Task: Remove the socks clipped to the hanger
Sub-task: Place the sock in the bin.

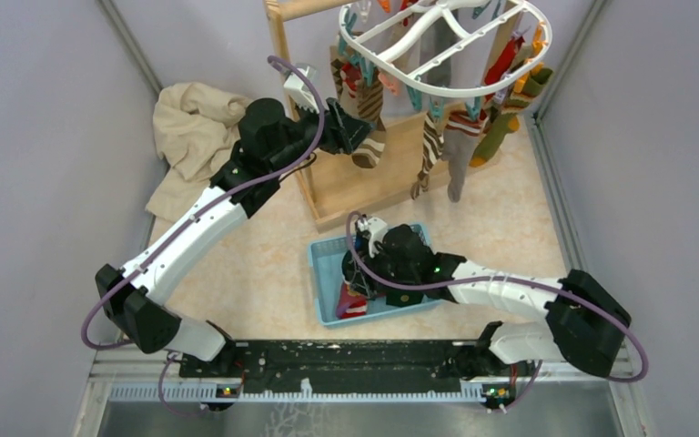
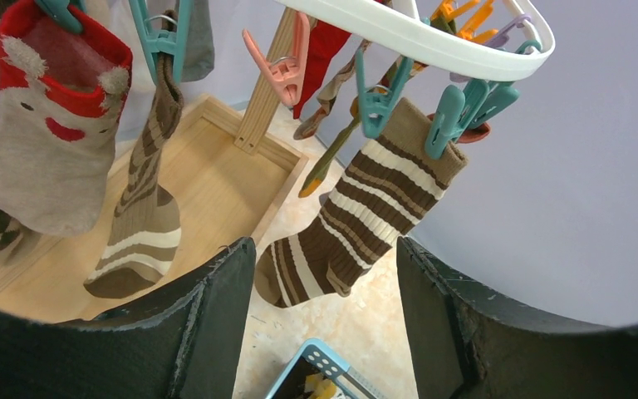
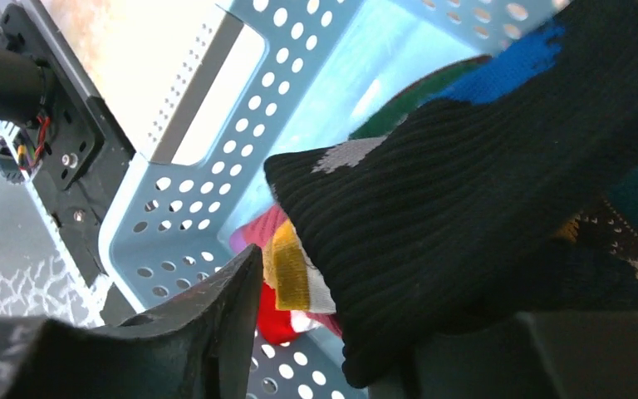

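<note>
The white oval hanger (image 1: 446, 45) hangs at the back right with several socks (image 1: 460, 137) clipped under it. My left gripper (image 1: 357, 135) is raised beside its left-hand socks, open and empty. In the left wrist view the hanger (image 2: 432, 37) is above, and a brown striped sock (image 2: 365, 216) hangs from teal clips just beyond the open gripper (image 2: 324, 283). A snowman-face sock (image 2: 50, 150) and another striped sock (image 2: 141, 216) hang to the left. My right gripper (image 1: 364, 273) is low in the blue basket (image 1: 323, 273). Its jaws stand apart (image 3: 341, 332), and a black sock (image 3: 465, 208) lies against the right finger.
The light wooden stand (image 1: 364, 173) carries the hanger, its base under the socks. A large beige cloth (image 1: 191, 127) lies at the back left. The basket (image 3: 183, 216) holds red and yellow socks (image 3: 295, 274). Grey walls close in on both sides.
</note>
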{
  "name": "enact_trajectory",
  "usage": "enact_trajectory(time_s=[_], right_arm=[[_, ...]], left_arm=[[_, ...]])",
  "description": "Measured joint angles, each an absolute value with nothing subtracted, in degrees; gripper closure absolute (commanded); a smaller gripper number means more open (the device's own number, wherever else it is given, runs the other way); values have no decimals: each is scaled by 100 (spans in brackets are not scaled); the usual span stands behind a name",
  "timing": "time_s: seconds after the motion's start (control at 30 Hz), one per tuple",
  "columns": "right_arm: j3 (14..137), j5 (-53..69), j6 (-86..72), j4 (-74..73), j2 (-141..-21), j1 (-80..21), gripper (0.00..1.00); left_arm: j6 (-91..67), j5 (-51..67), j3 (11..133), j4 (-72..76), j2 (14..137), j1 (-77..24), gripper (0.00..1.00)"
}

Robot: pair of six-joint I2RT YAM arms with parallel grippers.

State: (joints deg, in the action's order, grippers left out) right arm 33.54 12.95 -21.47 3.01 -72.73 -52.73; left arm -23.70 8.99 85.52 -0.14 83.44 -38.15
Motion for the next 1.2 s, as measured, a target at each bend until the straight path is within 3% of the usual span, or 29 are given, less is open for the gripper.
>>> enact_trajectory(time_s=[0.07,0.33,0.63,0.9,1.2], right_arm=[[3435,1210,-2117,-34,-7032,-5277,38],[4622,687,-1892,-1584,-5959,-5282,32],[5030,-154,-1741,-2504,-5833,-5282,64],[5081,-790,-1706,-2176,-6646,-5258,65],[4591,-646,-1815,-1387,-7548,-5247,76]], left_arm=[[-2366,893,8552,-16,8344,-3815,31],[-2320,849,8552,-47,8344,-3815,31],[-2283,840,8552,-191,8344,-3815,31],[-2279,823,8552,-259,8344,-3815,30],[-2228,746,8497,-272,8256,-3815,29]])
